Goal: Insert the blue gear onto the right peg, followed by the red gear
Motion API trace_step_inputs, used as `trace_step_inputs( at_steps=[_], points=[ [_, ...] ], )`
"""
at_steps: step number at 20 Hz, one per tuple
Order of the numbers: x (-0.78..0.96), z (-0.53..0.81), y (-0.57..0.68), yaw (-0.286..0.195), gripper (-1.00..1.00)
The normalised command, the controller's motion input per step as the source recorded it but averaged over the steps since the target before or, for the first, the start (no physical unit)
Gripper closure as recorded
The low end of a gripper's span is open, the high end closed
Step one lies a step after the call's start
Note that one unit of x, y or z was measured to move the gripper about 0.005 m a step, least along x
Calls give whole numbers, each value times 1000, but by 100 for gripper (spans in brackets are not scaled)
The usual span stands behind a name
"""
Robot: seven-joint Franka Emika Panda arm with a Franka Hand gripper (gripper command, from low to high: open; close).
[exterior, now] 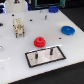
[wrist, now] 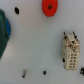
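Note:
In the exterior view the blue gear (exterior: 67, 30) lies flat on the white table toward the exterior view's right. The smaller red gear (exterior: 39, 42) lies near the middle, just behind the black-rimmed grey plate (exterior: 56, 55). The right peg (exterior: 50, 51) stands upright on that plate with nothing on it, and a second pin (exterior: 36, 58) stands at the plate's left. The wrist view looks down on the red gear (wrist: 49, 7) and on a blue-green rounded shape (wrist: 4, 32) cut off by the frame edge; I cannot tell what that shape is. Gripper fingers show in the exterior view.
A beige slotted block (exterior: 19, 27) stands to the exterior view's left of the red gear and also shows in the wrist view (wrist: 71, 50). Small dark studs (exterior: 46, 16) dot the table. Blue and dark objects (exterior: 53, 8) sit along the far edge.

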Motion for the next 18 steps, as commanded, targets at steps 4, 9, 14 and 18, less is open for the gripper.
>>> trace_step_inputs(
  at_steps=[4, 9, 14, 18],
  points=[
    [-515, -28, 588, 0, -100],
    [-507, -41, 564, 0, -100],
    [-379, -77, 581, 0, -100],
    [-271, -150, 571, 0, -100]
  ],
)
